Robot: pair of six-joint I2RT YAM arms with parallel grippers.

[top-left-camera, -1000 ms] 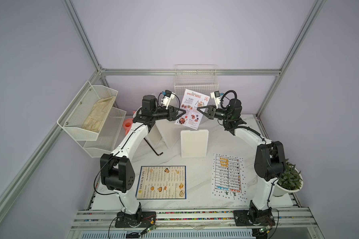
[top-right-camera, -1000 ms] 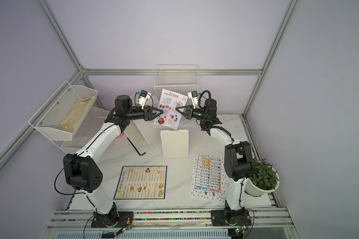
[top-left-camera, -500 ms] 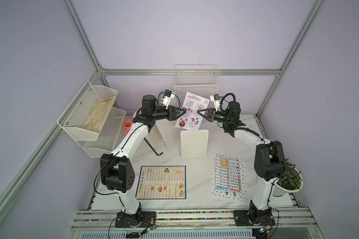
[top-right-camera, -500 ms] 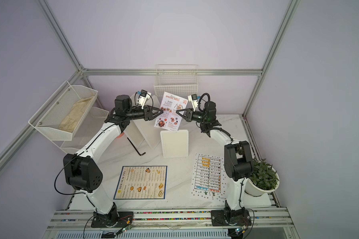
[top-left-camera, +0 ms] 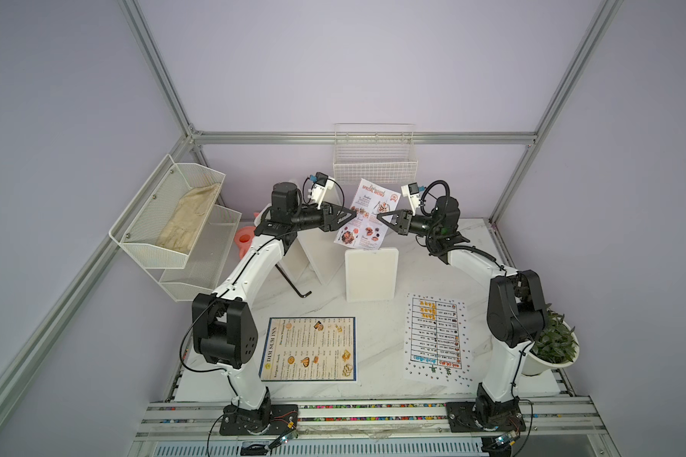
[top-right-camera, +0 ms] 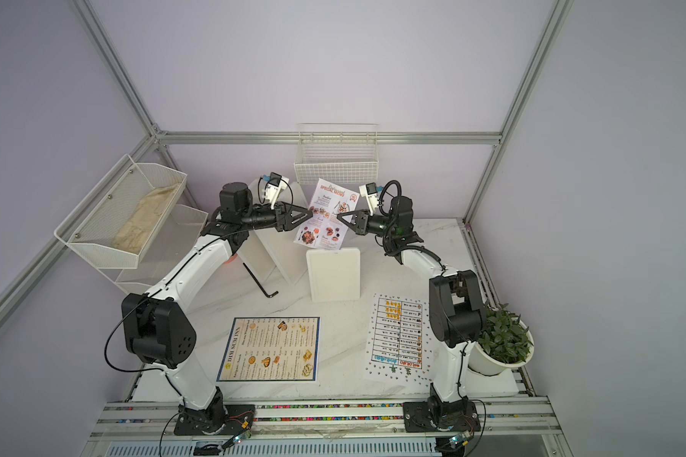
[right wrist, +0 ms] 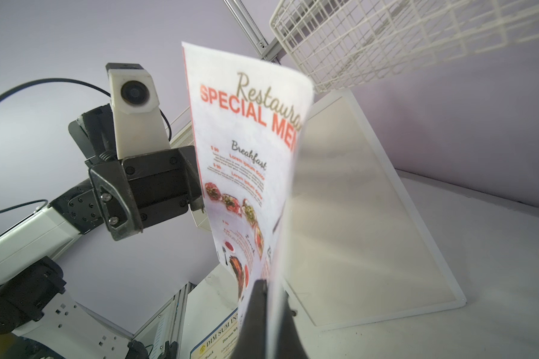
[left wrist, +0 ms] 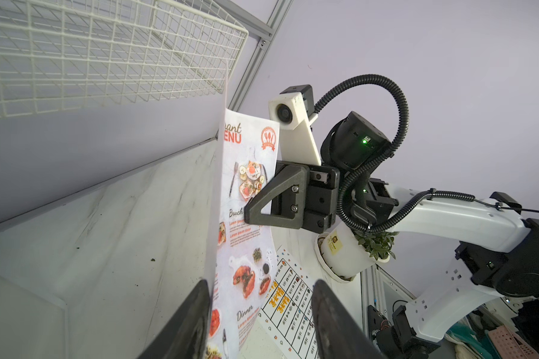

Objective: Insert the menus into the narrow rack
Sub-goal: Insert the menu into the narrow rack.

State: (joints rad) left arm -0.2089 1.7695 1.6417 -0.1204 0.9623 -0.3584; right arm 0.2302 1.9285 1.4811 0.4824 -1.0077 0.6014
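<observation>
L jaws now stand apart. In the left wrist view one finger (left wrist: 187,320) rests against the back of the Special Menu card (left wrist: 246,236), and the other finger (left wrist: 333,323) is clear of it w/ a visible gap. A sec ago they sat narrower on the card's edge, so L looks to be letting go.

R jaws stay clamped on the opposite edge. The right wrist view shows the sheet pinched betw. them and bowing above.

In both top views the card (top-left-camera: 367,215) hangs upright and tilted in the air betw. the two arms. It's over the white panel (top-left-camera: 371,273) at the back of the worktop (top-left-camera: 381,316) and just below the wire rack (top-left-camera: 375,166) on the back wall, not in it. It sits a touch lower than a sec ago, and the R arm has dipped w/ it.

My read: handover nearly done, and R alone will carry the card. It'll need lifting above the rack's open top, then lowering in. One side grip on a floppy sheet means it may swing or curl at the rim.

DIM SUM INN menu (top-left-camera: 309,349) and dotted table sheet (top-left-camera: 436,340) lie flat at the front, so the task is at an early stage.
</observation>
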